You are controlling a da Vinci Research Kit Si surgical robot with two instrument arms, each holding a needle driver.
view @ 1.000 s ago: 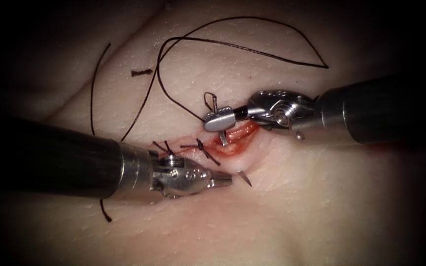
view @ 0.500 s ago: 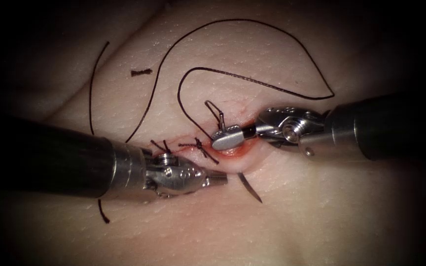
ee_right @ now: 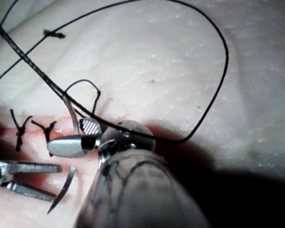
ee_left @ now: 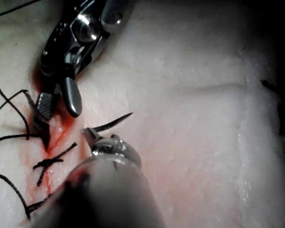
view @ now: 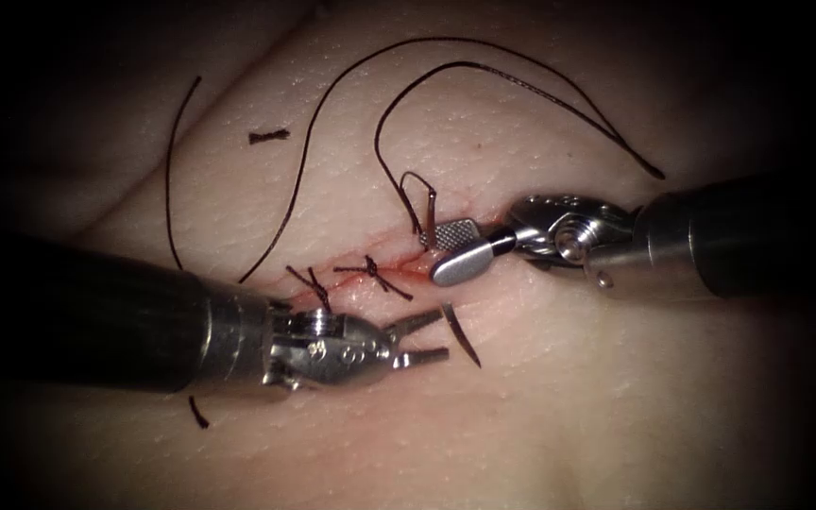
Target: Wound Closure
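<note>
The curved needle sits in the tissue across the right end of the cut (view: 399, 269). Its tail (view: 427, 210) stands up on the far side with the thread (view: 484, 68) attached, and its tip (view: 460, 332) pokes out of the skin on the near side. My right tool (view: 452, 248) is open over the cut, its hatched jaw beside the tail, holding nothing. My left tool (view: 424, 340) is open just left of the tip, also holding nothing. The right wrist view shows the needle tip (ee_right: 61, 190), the tail (ee_right: 71, 114) and the right tool (ee_right: 78, 137). The left wrist view shows the needle tip (ee_left: 115, 122).
Two tied stitches (view: 372, 272) (view: 312, 281) close the cut left of the needle. Red fluid stains the cut's edges. Long thread loops over the far tissue, a strand (view: 174, 170) runs down at the left, and a cut thread piece (view: 268, 136) lies at the upper left.
The right tool pushed the needle through, so the tip came further out on the near side. It then opened and let go of the tail. The left jaws opened beside the tip.
</note>
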